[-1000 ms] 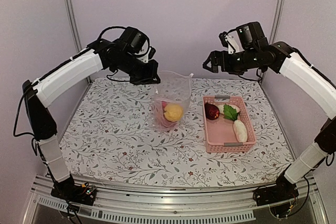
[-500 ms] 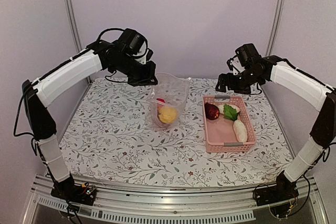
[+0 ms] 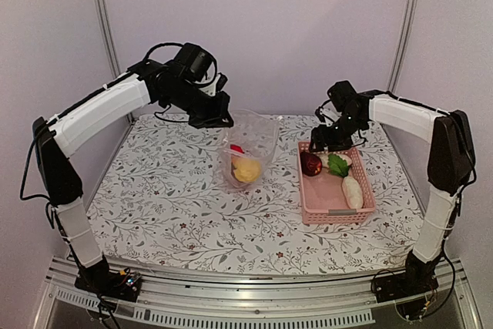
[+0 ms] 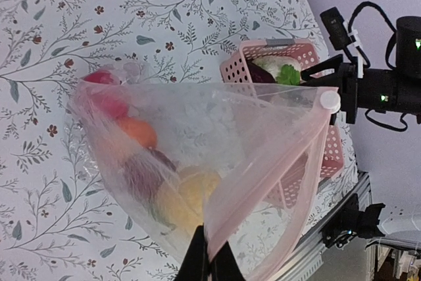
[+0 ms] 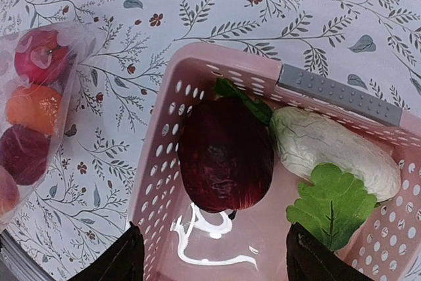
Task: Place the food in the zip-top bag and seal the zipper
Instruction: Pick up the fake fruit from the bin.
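1. Down from high above the table, the right gripper [image 5: 217, 258] now hovers above the dark purple food [image 5: 223, 162] at the pink basket's [image 3: 362, 207] far end, jaws wide and empty; a pick looks next.
2. Left of the basket, the zip-top bag [image 3: 250, 144] hangs open and part-filled, its zipper [image 4: 276, 156] pinched in the closed left gripper [image 4: 207, 261].
3. No writing is legible.

left gripper [image 4: 209, 264]: cut by bottom edge, left wrist view; only pinched tips show
zip-top bag [image 4: 217, 116]: lower corner off-frame there
food [image 4: 139, 133]: blurred through plastic, dark piece unclear
pink basket [image 5: 161, 156]: right and bottom cropped, right wrist view
right gripper [image 5: 217, 258]: only two finger stubs visible
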You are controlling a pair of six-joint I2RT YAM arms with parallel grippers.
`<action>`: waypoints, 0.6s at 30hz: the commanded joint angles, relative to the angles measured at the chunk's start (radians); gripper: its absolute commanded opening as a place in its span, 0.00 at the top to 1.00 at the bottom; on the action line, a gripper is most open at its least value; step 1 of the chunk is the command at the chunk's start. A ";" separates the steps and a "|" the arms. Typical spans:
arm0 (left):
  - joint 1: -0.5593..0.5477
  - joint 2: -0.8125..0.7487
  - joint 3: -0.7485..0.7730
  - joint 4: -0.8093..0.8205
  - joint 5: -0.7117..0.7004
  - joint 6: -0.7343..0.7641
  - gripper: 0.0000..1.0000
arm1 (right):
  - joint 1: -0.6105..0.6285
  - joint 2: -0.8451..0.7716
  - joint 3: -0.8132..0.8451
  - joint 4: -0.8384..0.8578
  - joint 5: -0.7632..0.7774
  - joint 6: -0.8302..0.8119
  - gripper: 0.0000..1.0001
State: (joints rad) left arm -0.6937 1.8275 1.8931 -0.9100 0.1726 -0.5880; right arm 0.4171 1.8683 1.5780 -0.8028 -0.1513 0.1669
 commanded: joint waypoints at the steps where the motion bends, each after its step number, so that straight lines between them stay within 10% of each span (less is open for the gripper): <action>1: -0.004 0.000 -0.004 -0.001 0.041 0.020 1.00 | -0.009 0.065 0.001 0.017 -0.030 -0.042 0.28; 18: -0.003 0.001 -0.006 -0.015 0.067 0.022 1.00 | -0.009 0.258 0.073 0.065 -0.033 -0.038 0.20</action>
State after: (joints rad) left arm -0.6937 1.8275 1.8931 -0.9112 0.2234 -0.5762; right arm 0.4110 2.0922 1.6070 -0.7544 -0.1928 0.1341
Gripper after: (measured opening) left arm 0.005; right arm 0.815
